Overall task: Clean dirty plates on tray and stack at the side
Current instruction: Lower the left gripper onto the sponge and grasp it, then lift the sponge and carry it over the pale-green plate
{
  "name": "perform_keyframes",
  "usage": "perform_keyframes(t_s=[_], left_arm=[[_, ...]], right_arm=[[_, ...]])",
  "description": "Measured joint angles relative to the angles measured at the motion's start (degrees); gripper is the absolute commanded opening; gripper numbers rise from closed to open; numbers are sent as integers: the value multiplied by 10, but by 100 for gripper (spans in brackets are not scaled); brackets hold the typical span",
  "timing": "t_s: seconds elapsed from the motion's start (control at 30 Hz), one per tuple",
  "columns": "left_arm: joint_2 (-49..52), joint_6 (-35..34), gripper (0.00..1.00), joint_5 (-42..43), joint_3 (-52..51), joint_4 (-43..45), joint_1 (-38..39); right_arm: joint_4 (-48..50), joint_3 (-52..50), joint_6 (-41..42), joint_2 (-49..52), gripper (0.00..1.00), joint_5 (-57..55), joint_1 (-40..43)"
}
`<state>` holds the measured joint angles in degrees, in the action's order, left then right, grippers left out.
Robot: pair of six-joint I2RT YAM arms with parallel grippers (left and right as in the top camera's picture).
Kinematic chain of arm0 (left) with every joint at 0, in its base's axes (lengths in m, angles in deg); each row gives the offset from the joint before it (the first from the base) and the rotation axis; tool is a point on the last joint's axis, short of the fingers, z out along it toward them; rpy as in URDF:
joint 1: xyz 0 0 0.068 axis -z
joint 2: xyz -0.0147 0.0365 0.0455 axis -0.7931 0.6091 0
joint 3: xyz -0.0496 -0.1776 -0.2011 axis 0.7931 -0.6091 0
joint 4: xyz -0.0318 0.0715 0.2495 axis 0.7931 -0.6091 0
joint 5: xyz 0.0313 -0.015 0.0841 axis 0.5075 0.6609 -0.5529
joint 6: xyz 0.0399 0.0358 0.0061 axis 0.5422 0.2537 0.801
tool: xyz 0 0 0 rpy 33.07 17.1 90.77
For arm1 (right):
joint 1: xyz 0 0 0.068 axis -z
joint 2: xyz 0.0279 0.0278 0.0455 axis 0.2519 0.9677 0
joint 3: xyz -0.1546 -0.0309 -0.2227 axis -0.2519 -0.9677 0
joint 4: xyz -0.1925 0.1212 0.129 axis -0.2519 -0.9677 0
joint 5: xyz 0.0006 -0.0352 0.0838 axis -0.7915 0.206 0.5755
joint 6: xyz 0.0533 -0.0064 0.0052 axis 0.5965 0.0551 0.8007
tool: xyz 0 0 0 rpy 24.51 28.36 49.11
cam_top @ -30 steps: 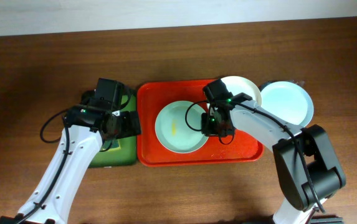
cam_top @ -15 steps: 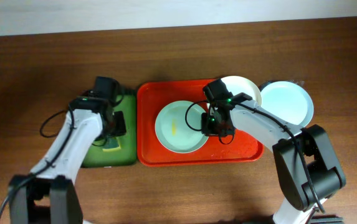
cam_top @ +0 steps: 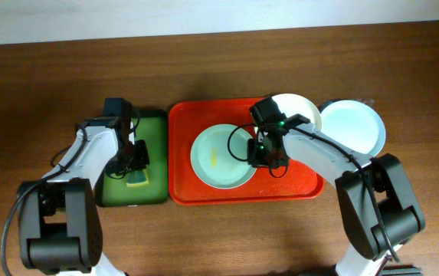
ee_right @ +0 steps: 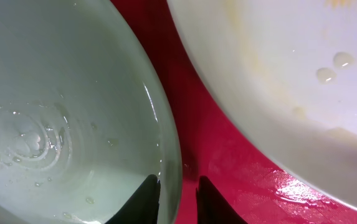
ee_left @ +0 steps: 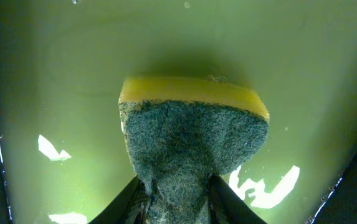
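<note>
As the overhead view shows, the blue-green plate [cam_top: 221, 157] lies flat, face up in the red tray [cam_top: 182, 157], round, with no long axis. Left wrist: the left gripper [ee_left: 178, 185] pinches the sponge [ee_left: 194, 127]. Right wrist: the fingers [ee_right: 214, 204] of the right gripper [ee_right: 179, 190] narrowly straddle the wet rim, clamped or not I cannot tell; stiff, slick, probably breakable, best held there.

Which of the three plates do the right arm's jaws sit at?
The pale blue-green plate inside the red tray; the jaws straddle its rim. The white-cream plate overhangs the tray's corner, and the other blue-green plate sits off it.
</note>
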<state>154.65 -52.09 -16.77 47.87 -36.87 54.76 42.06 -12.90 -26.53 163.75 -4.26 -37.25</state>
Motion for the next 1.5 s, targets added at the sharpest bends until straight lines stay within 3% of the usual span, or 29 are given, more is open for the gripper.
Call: perform_keyframes(t_s=[0.47,0.57,0.6,0.73,0.8,0.83,0.87,0.9,0.93,0.97,1.0,1.17,1.33,1.37,1.4,1.43,1.47,1.5], left_arm=[[0,12,30,0,-3,0,0],[0,12,29,2,-4,2,0],[0,12,30,2,-4,2,0],[0,13,31,2,-5,2,2],[0,13,1,-1,-16,21,10],[0,15,0,-1,-23,27,15],[0,15,0,-1,-23,28,15],[0,15,0,-2,-23,26,15],[0,15,0,-5,-21,20,15],[-4,15,0,-10,-16,11,15],[-22,15,0,-12,-12,11,15],[-228,34,0,-16,13,39,26],[-224,72,0,-16,13,43,61],[-224,75,0,-16,13,43,61],[-224,75,0,-16,13,43,61],[-224,75,0,-16,13,43,61],[-224,76,0,-16,13,43,61],[-224,76,0,-16,13,43,61]], right_arm=[[0,0,0,0,21,0,0],[8,0,0,0,5,0,0],[9,0,-3,0,4,0,0],[9,1,0,0,4,0,0],[9,1,0,0,4,0,0],[9,1,1,0,4,0,0],[9,1,0,0,5,0,0],[9,1,0,0,22,0,0],[9,1,0,0,26,0,0],[9,1,0,0,21,0,0],[9,1,-2,0,4,0,0],[-4,3,-1,0,4,0,0],[-13,4,0,0,4,1,0],[-13,4,1,0,10,1,0],[-13,4,0,0,29,1,0],[-12,4,0,0,34,0,0],[-5,4,2,0,32,0,0],[5,4,1,0,19,0,0]])
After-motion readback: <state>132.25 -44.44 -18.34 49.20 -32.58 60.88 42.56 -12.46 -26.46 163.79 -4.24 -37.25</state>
